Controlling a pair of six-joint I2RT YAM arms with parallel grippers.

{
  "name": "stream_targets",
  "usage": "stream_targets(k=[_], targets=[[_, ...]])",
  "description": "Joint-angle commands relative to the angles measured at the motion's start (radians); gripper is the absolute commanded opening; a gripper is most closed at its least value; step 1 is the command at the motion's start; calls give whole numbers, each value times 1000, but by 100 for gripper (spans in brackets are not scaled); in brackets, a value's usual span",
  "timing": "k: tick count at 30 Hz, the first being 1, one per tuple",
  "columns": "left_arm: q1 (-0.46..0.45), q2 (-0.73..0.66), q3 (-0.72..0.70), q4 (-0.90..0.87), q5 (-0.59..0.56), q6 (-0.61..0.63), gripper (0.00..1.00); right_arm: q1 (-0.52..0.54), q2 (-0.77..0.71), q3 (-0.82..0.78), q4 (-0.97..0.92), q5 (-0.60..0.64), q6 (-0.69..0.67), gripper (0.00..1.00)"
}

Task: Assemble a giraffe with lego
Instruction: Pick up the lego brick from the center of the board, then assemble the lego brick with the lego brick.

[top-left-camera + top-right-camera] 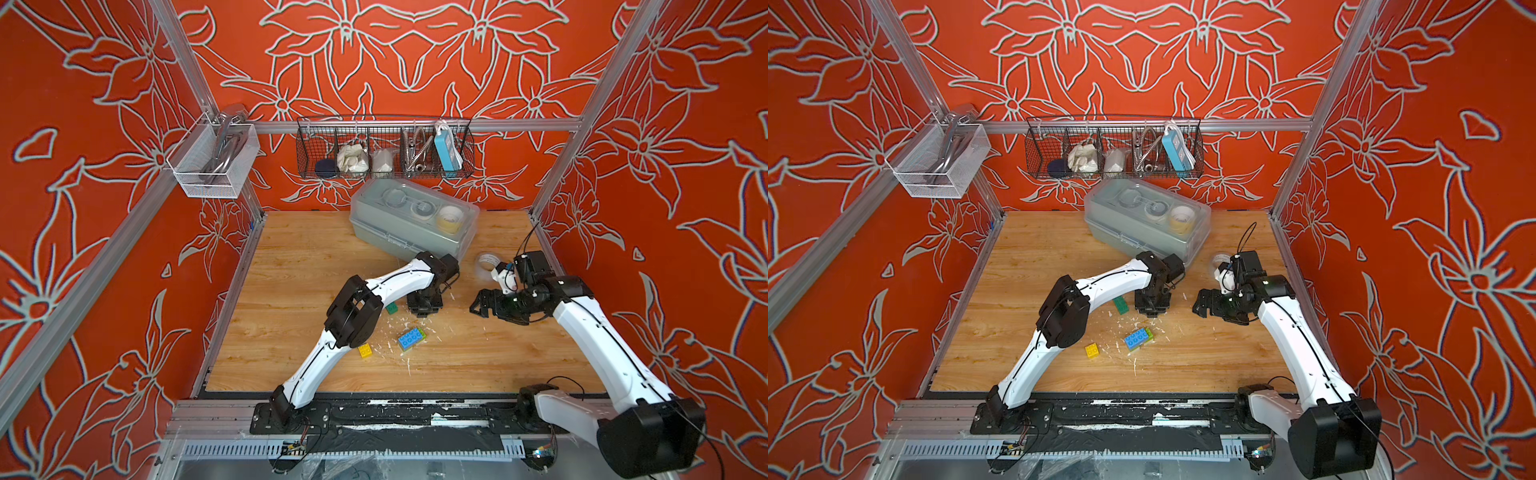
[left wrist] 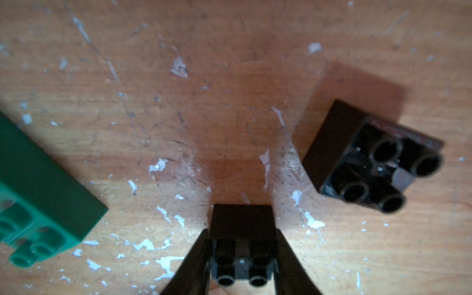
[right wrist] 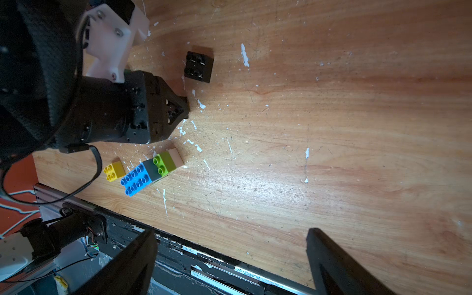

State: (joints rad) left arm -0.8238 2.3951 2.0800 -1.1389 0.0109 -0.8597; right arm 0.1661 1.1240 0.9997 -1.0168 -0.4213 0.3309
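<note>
A: Yellow brick [image 1: 365, 351] first, sitting alone on the table [image 1: 498, 365], just beside the elbow of the left arm [image 1: 353, 311] in both top views.
B: And next along?
A: Long dark green brick [image 1: 1122, 306], farther back, flat on the wood, studs up. Nearer the front, the giraffe [image 1: 410, 338] is only a beginning: blue brick [image 3: 135, 180] with a lime green brick [image 3: 163, 164] and a white brick [image 3: 176, 156] joined at one end, lying among white flecks [image 2: 163, 264].
B: Left jaws, what have they got?
A: Closed on a black brick [image 2: 242, 227], pinched by its two sides, studs toward the wrist camera. Right down at the table; whether the brick is lifted off the wood, I cannot tell.
B: There's another one!
A: Yes, second black brick [image 2: 367, 158], loose, studs up, near the held one but not touching it.
B: And over on the right?
A: Right jaws spread wide, nothing between them, hanging above bare wood, well apart from every brick. Behind them a roll of tape [image 1: 487, 262] lies on the table
</note>
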Motion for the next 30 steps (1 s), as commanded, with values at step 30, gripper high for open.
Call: stream_targets(k=[30], targets=[[-28, -751, -704, 142, 130, -342, 23, 11, 31, -49, 84, -73, -10, 96]])
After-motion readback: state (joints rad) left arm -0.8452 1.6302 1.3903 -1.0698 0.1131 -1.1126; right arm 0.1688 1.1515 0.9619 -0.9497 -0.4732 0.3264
